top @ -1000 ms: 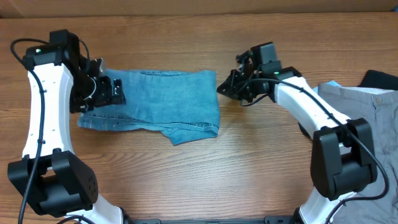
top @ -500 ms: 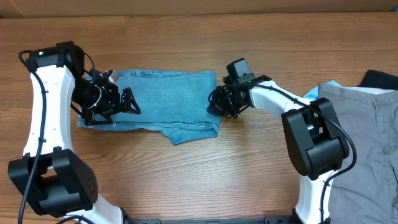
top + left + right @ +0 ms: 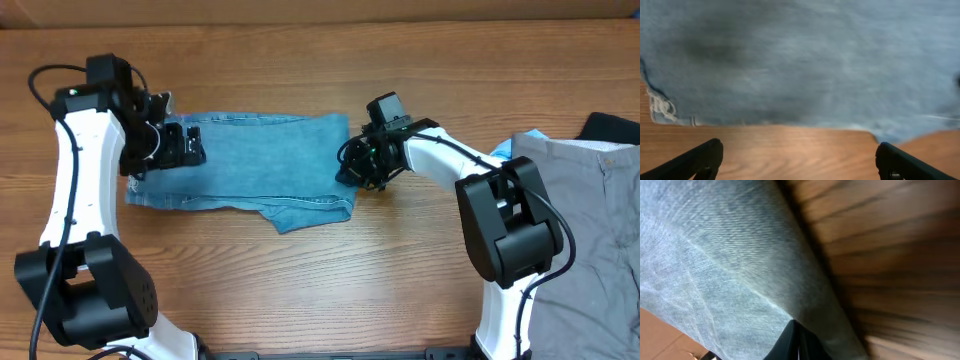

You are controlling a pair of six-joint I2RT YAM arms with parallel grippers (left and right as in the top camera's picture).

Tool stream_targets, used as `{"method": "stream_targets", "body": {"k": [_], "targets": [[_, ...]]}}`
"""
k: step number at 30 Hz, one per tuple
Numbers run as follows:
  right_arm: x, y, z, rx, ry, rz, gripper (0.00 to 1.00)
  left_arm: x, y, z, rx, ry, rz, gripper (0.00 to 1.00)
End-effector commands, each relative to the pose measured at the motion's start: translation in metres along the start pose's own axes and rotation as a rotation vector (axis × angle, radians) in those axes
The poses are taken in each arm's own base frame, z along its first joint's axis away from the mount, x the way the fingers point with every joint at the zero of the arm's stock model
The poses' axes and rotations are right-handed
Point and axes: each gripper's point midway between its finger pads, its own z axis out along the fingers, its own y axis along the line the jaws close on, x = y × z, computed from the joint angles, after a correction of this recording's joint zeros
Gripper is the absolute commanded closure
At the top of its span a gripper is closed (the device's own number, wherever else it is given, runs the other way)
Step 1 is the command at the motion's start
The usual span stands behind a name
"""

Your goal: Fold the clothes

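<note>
The light-blue denim jeans [image 3: 260, 165] lie folded flat on the wooden table, left of centre, with a frayed hem at the left end. My left gripper [image 3: 190, 147] hovers over the jeans' left end, open wide and empty. In the left wrist view its fingers [image 3: 800, 146] frame bare wood just below the denim's [image 3: 800, 60] edge. My right gripper [image 3: 350, 168] is at the jeans' right edge. In the right wrist view its fingers [image 3: 797, 328] are shut together, with the tips against the denim fold [image 3: 715, 270].
Plain grey trousers [image 3: 590, 230] lie at the right edge of the table, with a black garment [image 3: 612, 127] and a bit of pale-blue cloth [image 3: 530, 135] behind them. Bare wood [image 3: 300, 290] lies in front of the jeans.
My right gripper moved down to the jeans' right edge. My left gripper swung out over the denim, then came back up and left.
</note>
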Motion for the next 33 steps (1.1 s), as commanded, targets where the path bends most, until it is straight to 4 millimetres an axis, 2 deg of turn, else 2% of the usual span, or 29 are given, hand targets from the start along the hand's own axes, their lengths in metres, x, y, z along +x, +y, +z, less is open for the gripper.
{"method": "stream_targets", "body": {"k": [1,6,8,11,14,17,21,25,28,33], "targets": [[-0.021,-0.014,-0.03,0.027,-0.085,-0.031,0.95,0.018,0.034,0.029,-0.149,0.044,-0.094,0.0],[-0.01,0.023,-0.064,-0.114,-0.081,-0.302,0.9,0.013,0.063,0.055,-0.232,-0.038,-0.203,0.0],[-0.003,0.029,-0.074,-0.123,-0.081,-0.353,0.81,0.006,0.069,0.071,-0.223,-0.102,-0.209,0.0],[0.003,0.024,-0.074,-0.11,-0.058,-0.335,0.79,0.003,0.07,0.083,-0.211,-0.127,-0.206,0.0],[0.005,0.024,-0.073,-0.111,-0.047,-0.356,0.82,0.002,0.071,0.089,-0.208,-0.125,-0.205,0.0],[0.009,0.045,-0.072,-0.194,-0.05,-0.491,0.89,-0.001,0.067,0.098,-0.177,-0.122,-0.173,0.0],[0.005,0.074,-0.062,-0.244,-0.116,-0.573,0.89,0.0,0.062,0.112,-0.131,-0.098,-0.168,0.01],[-0.012,0.088,-0.045,-0.213,-0.219,-0.543,0.89,0.003,0.063,0.119,-0.131,-0.079,-0.17,0.0],[-0.032,0.079,-0.029,-0.149,-0.293,-0.471,0.88,0.004,0.063,0.12,-0.13,-0.077,-0.17,0.0],[-0.056,0.044,0.003,-0.073,-0.31,-0.318,0.88,0.006,0.063,0.12,-0.129,-0.069,-0.172,0.0]]}}
